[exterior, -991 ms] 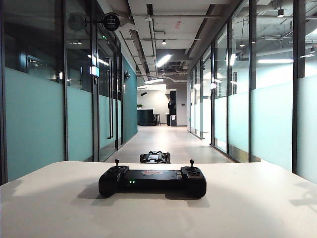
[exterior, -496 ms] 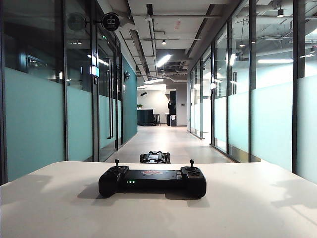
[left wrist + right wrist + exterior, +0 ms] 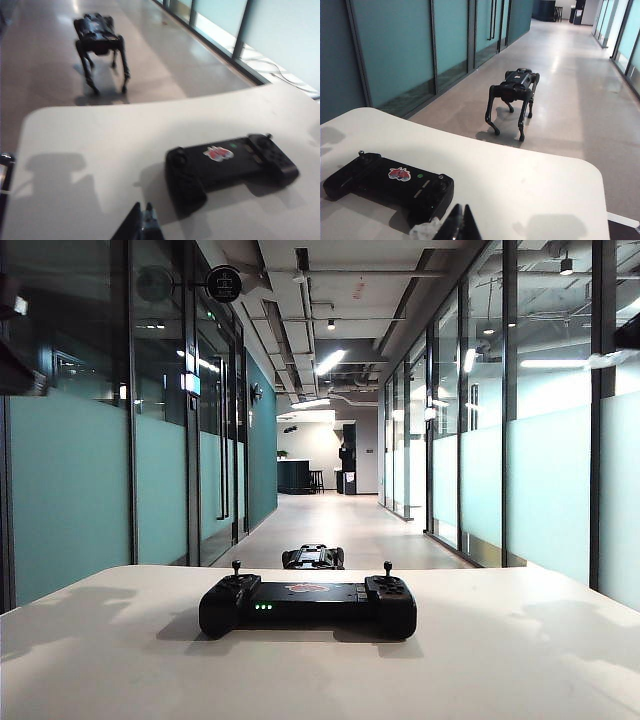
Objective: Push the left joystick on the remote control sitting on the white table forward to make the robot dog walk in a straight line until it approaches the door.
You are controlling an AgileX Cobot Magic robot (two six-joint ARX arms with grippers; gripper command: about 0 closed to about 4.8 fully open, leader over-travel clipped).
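Observation:
The black remote control (image 3: 307, 605) lies mid white table (image 3: 120, 660), green LEDs lit. Its left joystick (image 3: 237, 566) stands upright and untouched, and it also shows at the controller's far end as the left joystick (image 3: 362, 154) in the right wrist view. The robot dog (image 3: 313, 557) stands on the corridor floor just past the table's far edge. My left gripper (image 3: 142, 210) is shut and empty, above the table short of the remote control (image 3: 230, 162). My right gripper (image 3: 460, 210) is shut too, above the table well to the right of the remote control (image 3: 390, 185). I cannot tell which is the door.
Frosted glass walls line both sides of a long corridor (image 3: 330, 515) running away from the table. Dark arm parts (image 3: 12, 370) poke in at the exterior view's upper edges. A white crumpled bit (image 3: 425, 231) hangs from the right gripper. The robot dog (image 3: 512, 95) faces down the corridor.
Both arms have swung in: dark arm parts now show at the exterior view's upper left and right edges, and their shadows have spread over the table. Remote control and robot dog have not moved.

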